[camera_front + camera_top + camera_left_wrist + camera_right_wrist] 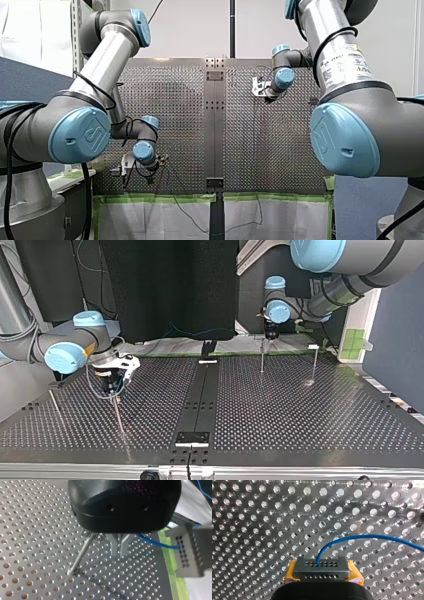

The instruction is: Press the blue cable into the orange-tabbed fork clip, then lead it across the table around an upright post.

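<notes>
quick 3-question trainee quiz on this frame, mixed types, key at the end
1. True or false: my right gripper holds a perforated metal block between yellow pads.
2. In the right wrist view, the blue cable comes out of: A) the perforated metal block B) a spool C) a person's hand.
3. Fill in: in the left wrist view, an upright metal ____ stands on the table beside my left gripper.
Key: 1 true; 2 A; 3 post.
</notes>
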Controlling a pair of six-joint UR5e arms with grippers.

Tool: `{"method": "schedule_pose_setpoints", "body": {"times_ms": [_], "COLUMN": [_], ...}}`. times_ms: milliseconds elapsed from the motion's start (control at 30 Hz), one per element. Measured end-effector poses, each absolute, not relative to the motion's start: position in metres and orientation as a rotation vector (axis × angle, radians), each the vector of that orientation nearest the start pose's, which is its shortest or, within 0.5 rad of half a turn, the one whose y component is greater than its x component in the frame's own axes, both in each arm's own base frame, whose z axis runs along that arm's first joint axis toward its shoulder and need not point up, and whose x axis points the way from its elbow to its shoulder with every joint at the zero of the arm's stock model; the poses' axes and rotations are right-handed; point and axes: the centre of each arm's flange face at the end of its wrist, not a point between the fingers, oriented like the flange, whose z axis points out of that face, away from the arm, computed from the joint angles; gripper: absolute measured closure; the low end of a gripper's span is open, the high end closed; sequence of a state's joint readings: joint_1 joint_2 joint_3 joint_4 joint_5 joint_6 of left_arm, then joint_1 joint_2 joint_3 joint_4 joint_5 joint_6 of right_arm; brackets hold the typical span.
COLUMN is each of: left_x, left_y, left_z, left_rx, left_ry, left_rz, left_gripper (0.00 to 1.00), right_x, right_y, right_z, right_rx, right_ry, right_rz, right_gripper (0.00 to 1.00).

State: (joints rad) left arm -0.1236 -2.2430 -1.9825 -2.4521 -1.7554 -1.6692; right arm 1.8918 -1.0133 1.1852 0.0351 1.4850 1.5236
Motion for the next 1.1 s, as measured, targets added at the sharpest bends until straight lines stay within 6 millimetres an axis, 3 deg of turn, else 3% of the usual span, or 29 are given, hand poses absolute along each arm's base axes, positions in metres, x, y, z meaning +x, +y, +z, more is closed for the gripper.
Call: {"method": "schedule_pose_setpoints", "body": {"times_ms": [633,1100], "left_x": [0.486,0.512], "left_y": [-0.164,-0.163], "left_z": [0.017,0.029], "left_rx": [-0.135,-0.160], "left_ry": [1.987,1.961], "left_rz": [-0.044,-0.111], "left_gripper": [0.99,0.99], "right_x": [0.352,0.351], "right_y": [-0.607,-0.606], "right_z": [0.341,0.344], "right_rx": [1.689,1.686], "right_ry": [-1.073,-1.068], "right_rz": [1.350,1.347], "right_gripper": [1.00,1.00]}}
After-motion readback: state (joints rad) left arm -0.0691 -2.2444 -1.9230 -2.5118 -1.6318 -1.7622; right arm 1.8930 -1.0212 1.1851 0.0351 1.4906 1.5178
